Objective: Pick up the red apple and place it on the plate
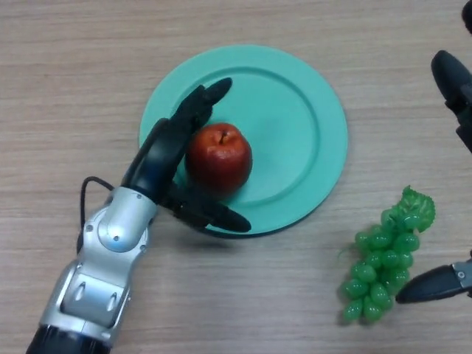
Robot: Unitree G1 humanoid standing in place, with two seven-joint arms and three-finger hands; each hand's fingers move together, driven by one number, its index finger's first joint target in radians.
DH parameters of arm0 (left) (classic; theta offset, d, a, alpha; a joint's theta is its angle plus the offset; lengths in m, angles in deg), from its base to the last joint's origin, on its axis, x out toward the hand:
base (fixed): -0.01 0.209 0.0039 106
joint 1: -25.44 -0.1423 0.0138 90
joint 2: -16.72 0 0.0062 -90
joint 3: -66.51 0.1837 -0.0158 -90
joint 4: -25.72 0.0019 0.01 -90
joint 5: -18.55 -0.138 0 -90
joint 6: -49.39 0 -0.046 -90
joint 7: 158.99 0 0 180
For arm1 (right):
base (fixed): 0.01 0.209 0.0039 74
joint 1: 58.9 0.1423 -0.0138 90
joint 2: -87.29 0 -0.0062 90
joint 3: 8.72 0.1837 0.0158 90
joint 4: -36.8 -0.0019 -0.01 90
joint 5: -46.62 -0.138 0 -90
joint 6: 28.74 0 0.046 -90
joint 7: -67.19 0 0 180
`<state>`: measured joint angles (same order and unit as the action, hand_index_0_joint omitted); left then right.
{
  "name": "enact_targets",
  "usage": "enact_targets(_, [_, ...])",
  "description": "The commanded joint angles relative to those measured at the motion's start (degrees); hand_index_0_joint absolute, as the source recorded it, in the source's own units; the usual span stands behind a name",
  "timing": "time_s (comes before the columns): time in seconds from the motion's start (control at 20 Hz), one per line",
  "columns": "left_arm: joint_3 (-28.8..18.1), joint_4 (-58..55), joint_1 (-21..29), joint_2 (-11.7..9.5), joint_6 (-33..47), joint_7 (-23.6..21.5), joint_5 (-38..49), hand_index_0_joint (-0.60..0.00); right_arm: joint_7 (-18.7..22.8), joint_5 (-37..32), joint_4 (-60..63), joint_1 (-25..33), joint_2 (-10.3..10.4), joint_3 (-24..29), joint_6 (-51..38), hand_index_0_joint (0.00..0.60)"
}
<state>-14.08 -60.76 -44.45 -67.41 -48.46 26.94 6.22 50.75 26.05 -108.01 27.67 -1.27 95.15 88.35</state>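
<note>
The red apple [218, 157] rests stem up on the left part of the teal plate [295, 118]. My left hand [166, 151] comes in from the lower left and flanks the apple. Its fingers [199, 107] lie nearly straight along the apple's upper left side, and the thumb [217, 216] stretches out below it over the plate's front rim. The hand is open, not curled round the fruit. My right hand [451, 74] shows only at the right edge, with one dark fingertip high and another low [431, 285], spread wide apart.
A bunch of green grapes [383, 258] lies on the wooden table to the right of the plate, close to the lower tip of my right hand.
</note>
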Motion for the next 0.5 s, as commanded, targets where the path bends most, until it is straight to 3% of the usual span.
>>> enact_targets(0.05, [-4.9, -10.89, 0.64, -0.76, 0.09, 0.18, 3.02, 0.0, -1.49, 0.68, -2.53, 1.04, -1.38, 0.81, -5.56, 0.0])
enact_targets(0.15, [-8.35, -21.0, -1.73, -0.76, -8.82, 2.47, 8.72, 0.0, -1.68, 2.27, -2.13, 2.98, -1.95, -0.57, -4.22, 0.0])
enact_targets(0.25, [-11.92, -29.47, -3.78, -2.6, -17.03, 2.01, 14.31, 0.0, -1.84, 2.4, -2.08, 4.8, -2.72, -0.78, -1.27, 0.0])
enact_targets(0.4, [-19.0, -39.96, -7.31, -5.65, -22.89, 0.48, 24.52, 0.0, -0.2, 0.81, -1.36, 8.11, -3.38, -0.28, 1.38, 0.0])
enact_targets(0.5, [-23.13, -44.33, -9.64, -7.53, -22.4, -0.17, 30.48, 0.0, 1.92, -1.1, -0.05, 9.84, -3.76, -0.3, 1.27, 0.0])
